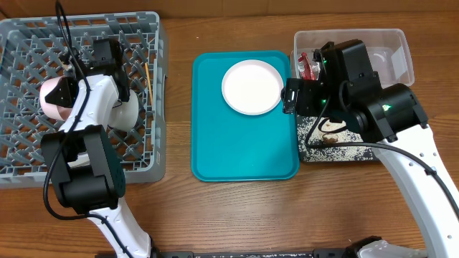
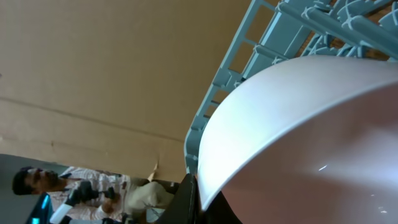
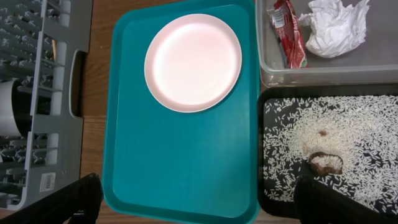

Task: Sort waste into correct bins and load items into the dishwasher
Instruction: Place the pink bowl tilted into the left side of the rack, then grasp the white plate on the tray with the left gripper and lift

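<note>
My left gripper point(image 1: 63, 92) is over the grey dishwasher rack point(image 1: 21, 43), shut on the rim of the pinkish dish point(image 1: 49, 97). In the left wrist view the dish point(image 2: 311, 124) fills the right side, edge pinched at the gripper point(image 2: 200, 200), with rack wall point(image 2: 261, 37) behind. A white cup point(image 1: 128, 111) and chopsticks point(image 1: 149, 82) are in the rack. The white-pink plate point(image 1: 252, 87) point(image 3: 193, 62) lies on the teal tray. My right gripper point(image 1: 292, 97) point(image 3: 199, 208) hangs open above the tray's right edge, holding nothing.
The teal tray point(image 1: 237, 154) point(image 3: 180, 155) sits mid-table. The clear tub point(image 1: 391, 43) point(image 3: 323, 70) holds a red wrapper point(image 3: 289, 34) and white tissue point(image 3: 333, 28). The black tray point(image 1: 337, 152) point(image 3: 273, 186) holds rice grains point(image 3: 348, 134) and a brown food bit point(image 3: 326, 163).
</note>
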Tool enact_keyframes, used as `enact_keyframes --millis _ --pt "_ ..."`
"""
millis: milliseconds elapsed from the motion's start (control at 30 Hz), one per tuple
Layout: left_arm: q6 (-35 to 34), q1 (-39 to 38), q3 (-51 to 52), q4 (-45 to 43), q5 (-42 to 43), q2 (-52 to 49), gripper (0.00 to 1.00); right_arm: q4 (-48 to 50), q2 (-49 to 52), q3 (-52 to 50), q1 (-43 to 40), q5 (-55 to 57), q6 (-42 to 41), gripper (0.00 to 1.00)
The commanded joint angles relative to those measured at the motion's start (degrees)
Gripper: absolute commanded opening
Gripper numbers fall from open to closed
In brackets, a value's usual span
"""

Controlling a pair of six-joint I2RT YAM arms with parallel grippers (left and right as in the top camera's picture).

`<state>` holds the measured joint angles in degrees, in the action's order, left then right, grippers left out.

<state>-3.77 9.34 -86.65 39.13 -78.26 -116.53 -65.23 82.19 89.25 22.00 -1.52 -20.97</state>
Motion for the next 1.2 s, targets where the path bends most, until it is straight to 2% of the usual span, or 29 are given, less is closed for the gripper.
enact_keyframes --millis 0,67,100,133,167,333,500,600,733,800,900,933,967,1000,1067,1100,1133,1167 --pt "1.66 -0.04 0.02 -0.20 -0.13 -1.84 0.07 0.17 -0.11 0.74 -0.22 -0.13 -0.09 1.00" --pt "1.29 -0.33 0.02 -0.17 -0.07 -1.73 0.15 0.17 -0.11 0.74 -0.22 -0.13 -0.09 1.00" --pt "1.16 -0.66 0.02 -0.17 0.24 -1.51 0.28 0.17 -0.11 0.74 -0.22 -0.13 -0.09 0.99" --pt "1.16 -1.09 0.02 -0.17 0.61 -1.29 0.49 0.17 -0.11 0.74 -0.22 -0.13 -0.09 1.00" --pt "0.98 -1.68 0.02 -0.17 1.01 -0.90 0.54 0.20 -0.11 0.74 -0.22 -0.13 -0.09 1.00" --pt "1.01 -5.07 0.02 0.22 2.97 1.03 0.56 0.09 -0.11 0.74 -0.22 -0.13 -0.09 1.00" --pt "-1.36 -7.98 0.02 3.67 9.70 5.66 0.71 -0.09 -0.11 0.74 -0.22 -0.13 -0.09 1.00" --pt "-1.44 -9.14 0.02 5.20 15.91 9.55 0.76 -0.09 -0.11 0.74 -0.22 -0.15 -0.09 1.00" --pt "-1.40 -11.58 -0.11 7.58 23.28 16.11 0.80 -0.50 -0.11 0.74 -0.22 -0.13 -0.09 1.00" --pt "-1.40 -13.81 -0.50 9.35 27.08 19.56 0.72 -0.76 -0.11 0.74 -0.22 -0.13 -0.09 1.00" --pt "-1.38 -18.71 -0.74 10.01 36.92 24.98 0.75 -1.31 -0.11 0.74 -0.22 -0.11 -0.07 1.00" --pt "-1.42 -20.68 -0.74 9.92 42.93 26.64 0.83 -1.38 -0.11 0.74 -0.22 -0.11 -0.07 1.00" --pt "-1.40 -22.45 -0.74 9.94 49.46 27.91 0.95 -1.40 -0.11 0.74 -0.22 -0.11 -0.07 1.00" --pt "-1.38 -24.06 -0.74 9.92 56.65 28.87 1.00 -1.36 -0.11 0.74 -0.22 -0.11 -0.07 1.00" --pt "-1.42 -27.02 -0.74 8.68 71.38 29.66 0.97 -1.07 -0.11 0.74 -0.22 -0.11 -0.09 1.00" --pt "-1.68 -28.15 -0.70 7.76 77.20 29.55 0.89 -0.92 -0.11 0.74 -0.22 -0.11 -0.09 1.00" --pt "-3.58 -29.38 -0.55 6.54 81.35 28.79 0.83 -0.83 -0.11 0.74 -0.22 -0.11 -0.09 1.00" --pt "-6.82 -30.38 -0.52 5.77 82.36 28.00 0.82 -0.70 -0.11 0.74 -0.22 -0.11 -0.09 1.00"
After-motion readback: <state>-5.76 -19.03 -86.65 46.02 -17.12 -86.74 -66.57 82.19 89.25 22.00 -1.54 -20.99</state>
